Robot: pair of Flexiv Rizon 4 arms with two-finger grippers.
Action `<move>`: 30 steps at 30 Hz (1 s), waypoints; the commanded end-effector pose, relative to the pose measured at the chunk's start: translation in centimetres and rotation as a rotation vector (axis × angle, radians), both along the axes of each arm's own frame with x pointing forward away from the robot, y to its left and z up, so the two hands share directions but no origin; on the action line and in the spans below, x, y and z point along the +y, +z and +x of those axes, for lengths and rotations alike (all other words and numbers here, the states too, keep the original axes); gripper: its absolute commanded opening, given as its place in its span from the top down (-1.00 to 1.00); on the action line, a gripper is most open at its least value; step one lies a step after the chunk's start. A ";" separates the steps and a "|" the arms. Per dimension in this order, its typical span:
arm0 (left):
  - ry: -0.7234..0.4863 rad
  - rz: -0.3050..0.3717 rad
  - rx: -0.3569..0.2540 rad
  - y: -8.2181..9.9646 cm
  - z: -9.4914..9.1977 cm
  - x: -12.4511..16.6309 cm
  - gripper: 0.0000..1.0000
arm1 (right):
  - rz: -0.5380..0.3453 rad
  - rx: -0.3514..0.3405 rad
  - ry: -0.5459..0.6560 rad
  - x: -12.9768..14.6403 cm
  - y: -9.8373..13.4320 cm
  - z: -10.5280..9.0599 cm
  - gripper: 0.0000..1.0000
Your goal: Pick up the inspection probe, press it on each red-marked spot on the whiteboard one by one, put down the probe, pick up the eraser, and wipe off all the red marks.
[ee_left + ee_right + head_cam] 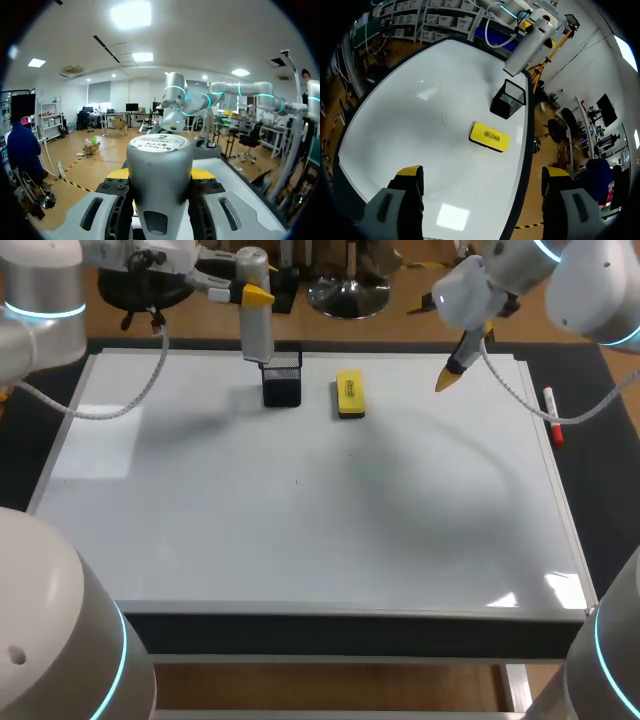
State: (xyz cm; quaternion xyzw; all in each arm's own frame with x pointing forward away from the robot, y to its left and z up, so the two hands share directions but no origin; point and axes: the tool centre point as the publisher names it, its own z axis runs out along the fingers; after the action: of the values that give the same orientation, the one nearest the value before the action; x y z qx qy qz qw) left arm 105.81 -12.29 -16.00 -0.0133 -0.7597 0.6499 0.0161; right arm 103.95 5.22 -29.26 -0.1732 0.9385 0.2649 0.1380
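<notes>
The grey cylindrical inspection probe (256,325) hangs upright just above the black mesh holder (282,379) at the back of the whiteboard (200,520). My left gripper (257,296) is shut on the probe's upper part. In the left wrist view the probe (159,170) fills the gap between the yellow-tipped fingers (118,173). The yellow eraser (350,394) lies flat to the right of the holder. My right gripper (467,356) hovers open and empty above the back right of the board; ahead of it lie the eraser (489,137) and the holder (508,98). No red marks show on the board.
A red-capped marker (552,417) lies along the board's right edge. A tiny dark speck (296,481) sits near the board's middle. The left arm's cable (150,380) droops over the back left corner.
</notes>
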 end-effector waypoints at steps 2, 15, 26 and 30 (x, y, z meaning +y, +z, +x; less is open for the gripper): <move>0.191 0.001 -0.025 0.0 -0.1 -0.8 1.00 | -0.003 0.000 0.001 0.0 0.0 0.0 -1.00; 0.250 -0.020 -0.022 -0.8 0.9 -1.6 1.00 | -0.003 0.000 0.001 0.0 0.0 0.0 -1.00; 0.180 -0.045 -0.046 -1.5 1.9 -1.9 1.00 | -0.003 0.000 0.001 0.0 0.0 0.0 -1.00; 0.157 -0.059 -0.054 -1.6 2.1 -1.9 1.00 | -0.003 0.000 0.001 0.0 0.0 0.0 -1.00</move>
State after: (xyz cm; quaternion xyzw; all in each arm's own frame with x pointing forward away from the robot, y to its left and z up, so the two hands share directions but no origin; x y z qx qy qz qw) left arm 107.13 -14.25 -17.29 0.0383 -0.7407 0.6676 -0.0643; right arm 103.95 5.22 -29.28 -0.1732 0.9385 0.2650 0.1381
